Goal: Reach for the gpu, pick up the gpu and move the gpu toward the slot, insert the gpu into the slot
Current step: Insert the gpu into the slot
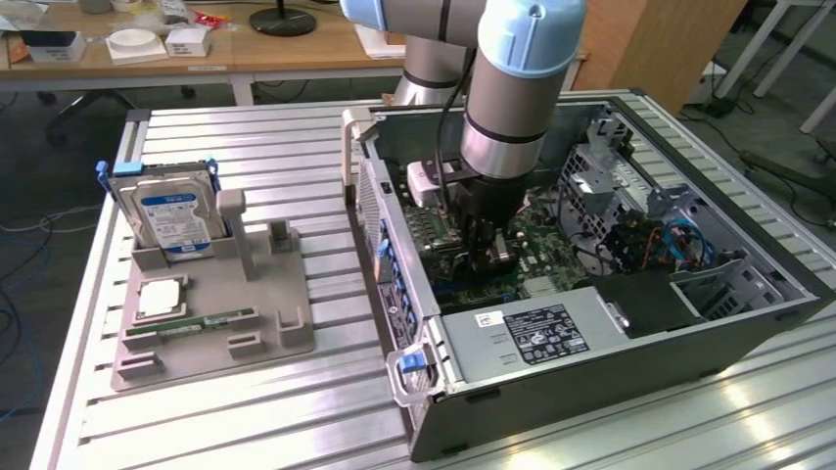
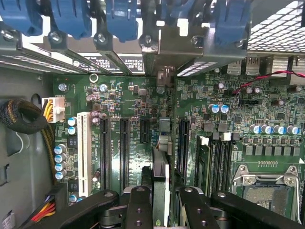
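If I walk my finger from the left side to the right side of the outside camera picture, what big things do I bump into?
Hard drive standing in its gray holder → open computer case, with the robot arm reaching down inside it.

The arm (image 1: 503,108) hides the gpu (image 2: 161,186), seen edge-on between claw (image 2: 164,200) fingers.

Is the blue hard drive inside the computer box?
No, the hard drive stands upright in the grey holder on the table, outside the computer case.
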`<state>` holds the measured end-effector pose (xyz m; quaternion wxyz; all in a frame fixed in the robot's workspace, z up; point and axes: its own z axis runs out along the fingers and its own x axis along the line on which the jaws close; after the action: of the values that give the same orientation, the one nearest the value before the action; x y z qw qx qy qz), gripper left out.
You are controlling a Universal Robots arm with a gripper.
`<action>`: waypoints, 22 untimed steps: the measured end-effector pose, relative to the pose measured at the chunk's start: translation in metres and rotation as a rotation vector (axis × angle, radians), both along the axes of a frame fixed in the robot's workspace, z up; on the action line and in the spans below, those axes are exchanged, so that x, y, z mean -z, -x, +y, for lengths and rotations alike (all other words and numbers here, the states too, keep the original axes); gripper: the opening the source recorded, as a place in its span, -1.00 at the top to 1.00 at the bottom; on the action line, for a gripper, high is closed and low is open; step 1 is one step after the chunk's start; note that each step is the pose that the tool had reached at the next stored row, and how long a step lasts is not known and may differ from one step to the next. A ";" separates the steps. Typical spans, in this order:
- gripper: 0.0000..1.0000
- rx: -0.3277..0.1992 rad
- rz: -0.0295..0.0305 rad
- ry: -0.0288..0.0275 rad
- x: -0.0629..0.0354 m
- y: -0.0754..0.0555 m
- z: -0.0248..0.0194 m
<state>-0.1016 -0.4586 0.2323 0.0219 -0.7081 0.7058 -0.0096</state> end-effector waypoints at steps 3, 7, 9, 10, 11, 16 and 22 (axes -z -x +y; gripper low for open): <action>0.47 0.000 -0.0030 0.0021 0.0031 0.000 -0.0002; 0.47 0.000 -0.0012 0.0008 0.0033 0.000 -0.0001; 0.47 0.000 -0.0016 0.0009 0.0034 0.000 -0.0001; 0.47 0.000 -0.0029 0.0016 0.0034 0.000 -0.0002; 0.47 0.000 -0.0023 0.0013 0.0034 0.000 -0.0001; 0.33 0.000 -0.0004 -0.0007 0.0018 0.000 0.0001; 0.33 0.000 -0.0036 -0.0008 -0.0149 0.000 0.0000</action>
<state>-0.1019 -0.4586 0.2472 0.0234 -0.7081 0.7057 -0.0106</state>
